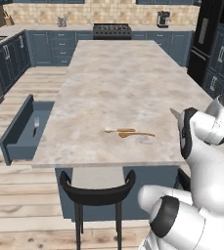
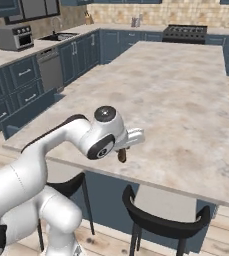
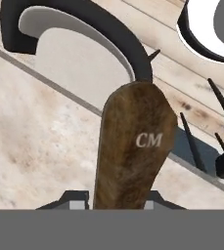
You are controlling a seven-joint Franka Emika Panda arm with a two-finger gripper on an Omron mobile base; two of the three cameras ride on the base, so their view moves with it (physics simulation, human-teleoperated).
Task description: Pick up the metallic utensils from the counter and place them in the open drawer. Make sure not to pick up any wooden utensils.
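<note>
Gripping knife handle (image 3: pixel 133 146), fingers (image 3: pixel 74 199) narrowly parted.

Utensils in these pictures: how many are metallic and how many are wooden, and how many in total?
Metallic utensils: 2 (knife held in the gripper; silver utensil in the open drawer)
Wooden spoons: 2 (pale spoon and orange-brown spoon, both on the counter)
Total: 4
</note>
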